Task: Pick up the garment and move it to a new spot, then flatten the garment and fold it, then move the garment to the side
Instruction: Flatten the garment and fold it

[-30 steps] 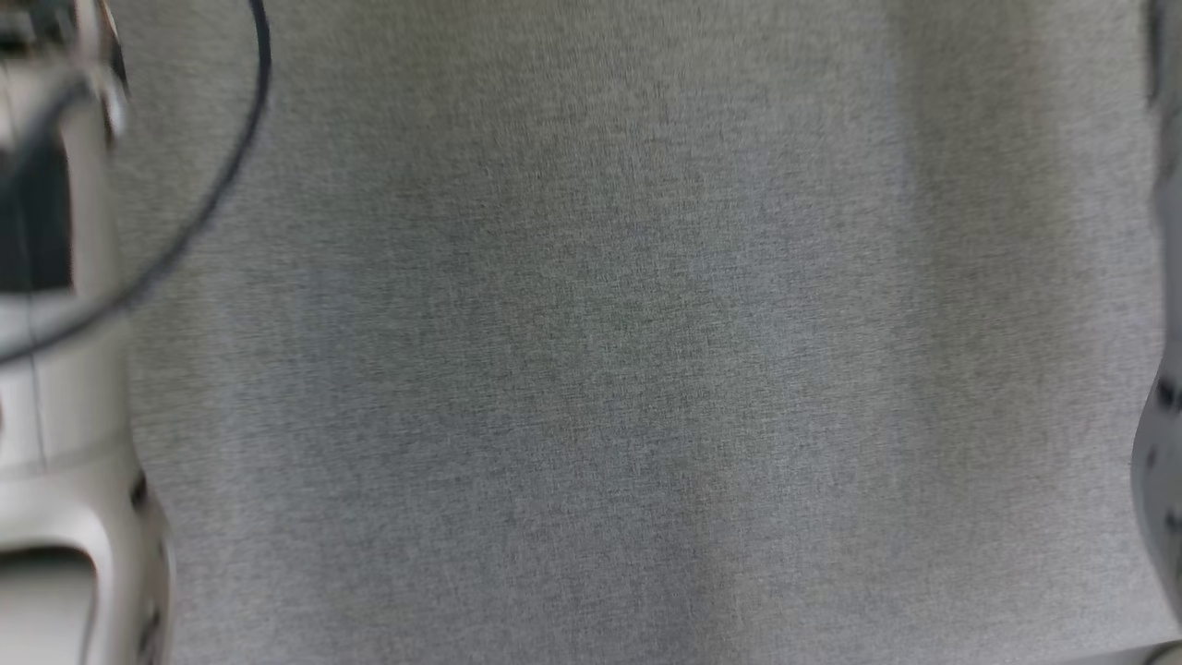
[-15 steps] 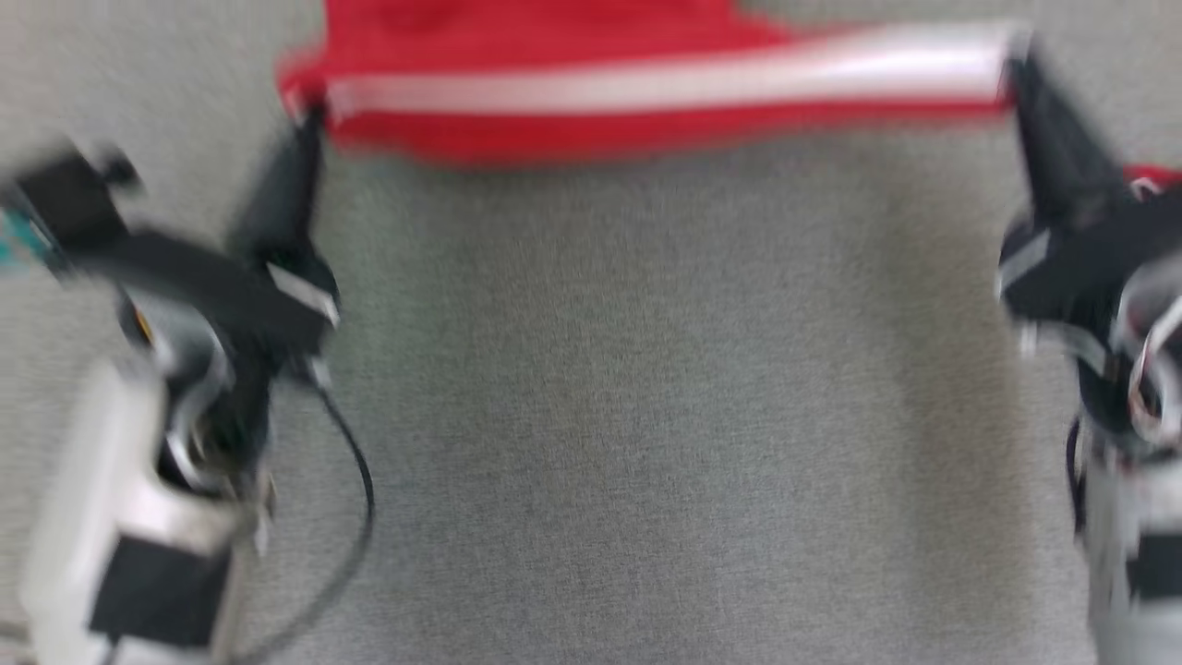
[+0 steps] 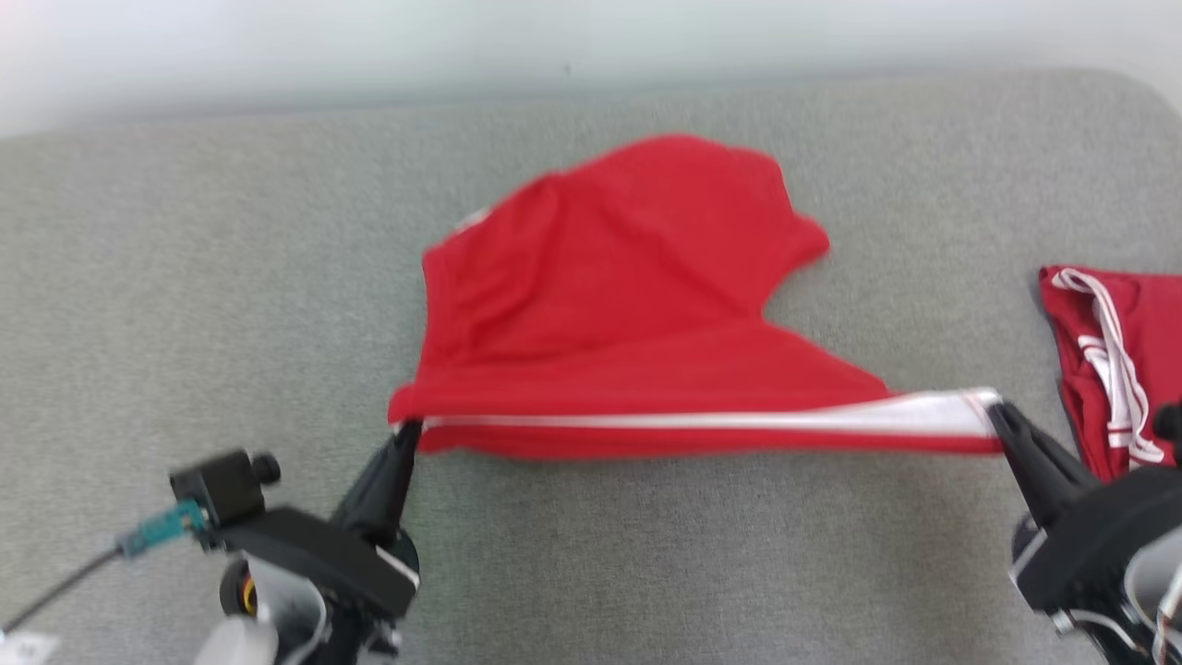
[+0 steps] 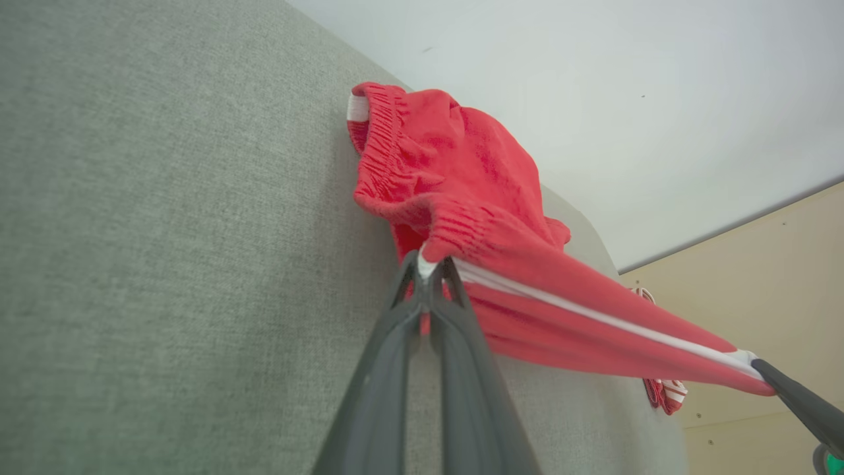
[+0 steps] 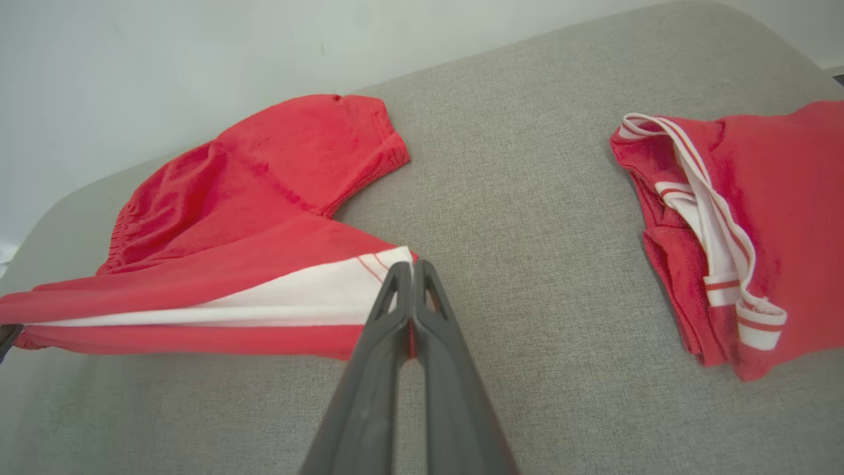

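Grey upholstery (image 3: 665, 554) lay nearest, under both arms. Beyond it the left gripper (image 3: 406, 432) and right gripper (image 3: 995, 414) were each clamped on one end of the red garment (image 3: 609, 305), its white-striped edge taut between them — the rest draped on the upholstery behind. Pulling wider could have slipped a thin pinch free; another red piece (image 3: 1108, 360), near the right gripper, might have snagged.

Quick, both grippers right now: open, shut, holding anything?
Left gripper: shut on one end of the red fabric garment with a white stripe.
Right gripper: shut on the other end of the same stripe.
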